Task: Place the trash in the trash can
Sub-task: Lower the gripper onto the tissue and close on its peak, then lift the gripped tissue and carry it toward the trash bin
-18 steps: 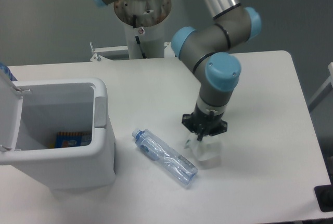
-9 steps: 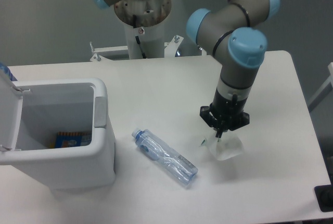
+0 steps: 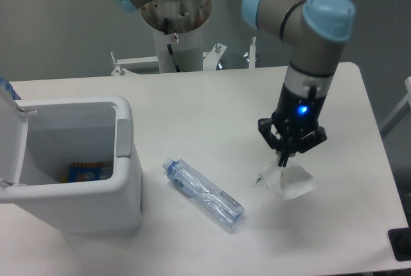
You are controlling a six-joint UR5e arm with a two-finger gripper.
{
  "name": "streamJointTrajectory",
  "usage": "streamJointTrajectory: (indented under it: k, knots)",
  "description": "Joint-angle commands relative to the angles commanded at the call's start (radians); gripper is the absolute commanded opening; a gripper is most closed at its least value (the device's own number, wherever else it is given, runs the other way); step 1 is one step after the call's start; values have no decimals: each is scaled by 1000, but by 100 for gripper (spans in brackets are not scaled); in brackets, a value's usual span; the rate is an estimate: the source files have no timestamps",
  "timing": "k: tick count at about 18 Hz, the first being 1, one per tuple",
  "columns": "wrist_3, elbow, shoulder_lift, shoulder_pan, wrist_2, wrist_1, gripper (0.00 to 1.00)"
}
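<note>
Pinching the top of the plastic bag, the gripper points down at a slant with its fingers drawn together on a tuft of film; the bag hangs directly below at six o'clock, its bottom apparently touching or just above the table.

Item, risk: the hold takes in only a thin gather of slippery film. Judged likely to slide free in a quick swing, or to snag and drop if carried too low over the thick rim of the bin.

Item, bottle: clear, bluish, blue cap, lying on its side on the table at about eight o'clock from the gripper, well apart from it, untouched.

Item, trash can: large white bin at nine o'clock from the gripper, at the table's far left side, beyond the bottle. Lid swung open. A small blue-and-orange object lies inside on the floor of the bin.

Item, status: neither piece of trash is in the bin yet.
</note>
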Motion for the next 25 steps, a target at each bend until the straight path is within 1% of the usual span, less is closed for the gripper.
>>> streamJointTrajectory:
  k: [2,4,5,11,14,19,25]
  knots:
    - [-31,20,0,-2,-2,-2,2]
    - [-52,25,3,-2,-29,0,2]
    - [-64,28,14,0,-46,2,2]
    - [-198,42,38,-18,-84,9,2]
    - [-258,60,43,-64,-84,9,2]
    - [-336,65,66,-115,-84,9,2]
    - [-387,66,95,-149,-87,9,2]
